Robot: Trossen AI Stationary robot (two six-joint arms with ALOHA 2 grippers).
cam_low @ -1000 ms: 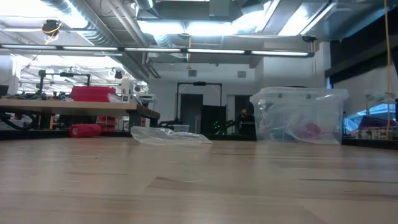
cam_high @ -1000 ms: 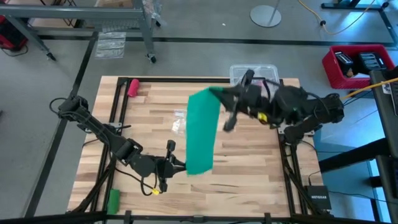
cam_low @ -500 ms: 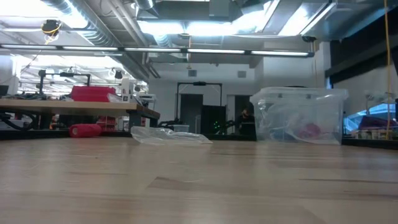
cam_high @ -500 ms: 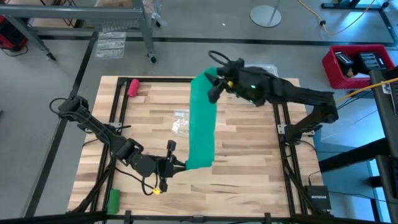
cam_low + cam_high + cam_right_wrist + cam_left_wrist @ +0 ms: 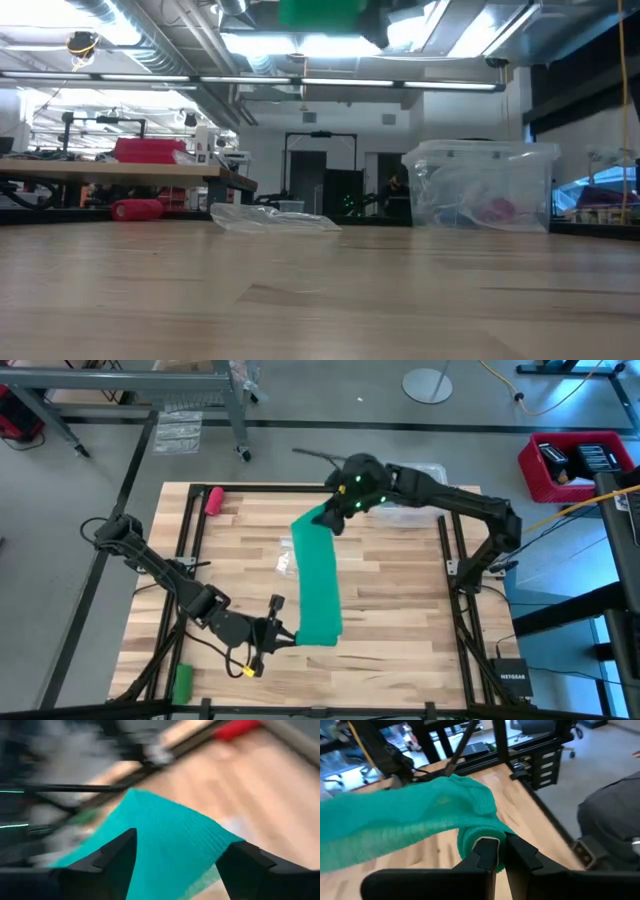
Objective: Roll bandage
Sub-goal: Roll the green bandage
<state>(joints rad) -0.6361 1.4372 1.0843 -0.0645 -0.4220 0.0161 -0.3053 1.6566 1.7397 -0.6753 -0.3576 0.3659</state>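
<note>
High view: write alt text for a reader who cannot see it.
A teal bandage stretches across a wooden table between two arms: the left end effector pinches its near end, and the right end effector, fingers spread, is at its far end.

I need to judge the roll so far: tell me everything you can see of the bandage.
The bandage is a teal-green, knitted-looking soft strip, running up the table's middle. Its near end is wound into a small roll, pinched by the shut left gripper. Its far end hangs lifted off the wood, between the spread fingers of the right gripper.
</note>
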